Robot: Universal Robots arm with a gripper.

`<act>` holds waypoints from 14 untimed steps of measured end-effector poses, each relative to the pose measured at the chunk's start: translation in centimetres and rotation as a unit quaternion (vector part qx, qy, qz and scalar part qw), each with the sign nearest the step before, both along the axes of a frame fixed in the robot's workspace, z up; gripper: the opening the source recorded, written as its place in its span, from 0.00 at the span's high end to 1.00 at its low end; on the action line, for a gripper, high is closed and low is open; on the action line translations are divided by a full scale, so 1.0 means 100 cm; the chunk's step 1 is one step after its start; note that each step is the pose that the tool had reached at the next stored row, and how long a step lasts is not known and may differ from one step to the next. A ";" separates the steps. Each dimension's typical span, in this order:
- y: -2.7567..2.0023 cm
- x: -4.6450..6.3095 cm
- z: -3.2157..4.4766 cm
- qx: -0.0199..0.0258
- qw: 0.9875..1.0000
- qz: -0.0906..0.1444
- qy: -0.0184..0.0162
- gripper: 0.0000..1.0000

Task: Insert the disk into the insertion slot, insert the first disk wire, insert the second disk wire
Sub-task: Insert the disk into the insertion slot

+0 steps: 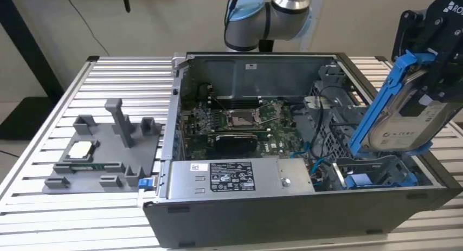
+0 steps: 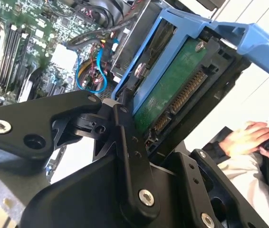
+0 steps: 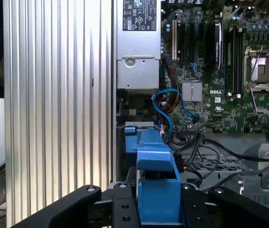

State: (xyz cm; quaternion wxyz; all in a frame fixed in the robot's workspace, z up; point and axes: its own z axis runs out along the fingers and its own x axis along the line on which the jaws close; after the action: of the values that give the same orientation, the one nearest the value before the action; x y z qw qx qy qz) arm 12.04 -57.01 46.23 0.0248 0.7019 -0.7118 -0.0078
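Exterior view: the hand (image 1: 425,91) hangs over the computer case (image 1: 289,218), at its near corner on the exterior view's right.
Disk: the disk (image 1: 402,133) stands steeply tilted in the hand, with its lower end close above the insertion slot (image 1: 378,171). Contact cannot be judged.
Hand: clamped on the disk. In the first wrist view, black fingers (image 3: 122,209) press both sides of the blue carrier frame.
Slot: in that case corner, beside the power supply box (image 1: 231,175).
Tabletop: the ribbed metal tabletop (image 1: 108,77) carries the case.

Exterior view overlooks the case (image 1: 253,229); both wrist views peer inside.
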 end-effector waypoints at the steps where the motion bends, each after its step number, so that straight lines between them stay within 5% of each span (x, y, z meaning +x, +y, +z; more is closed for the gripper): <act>1: 0.0000 0.000 -0.0017 0.000 1.000 0.000 0.001 0.67; 10: -0.0001 0.001 -0.0142 0.000 1.000 0.000 0.002 0.67; 14: -0.0001 0.001 -0.0178 0.008 1.000 0.000 0.002 0.67</act>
State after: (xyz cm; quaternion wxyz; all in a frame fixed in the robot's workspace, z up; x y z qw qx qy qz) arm 12.10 -57.02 44.45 0.0208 0.7020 -0.7117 -0.0153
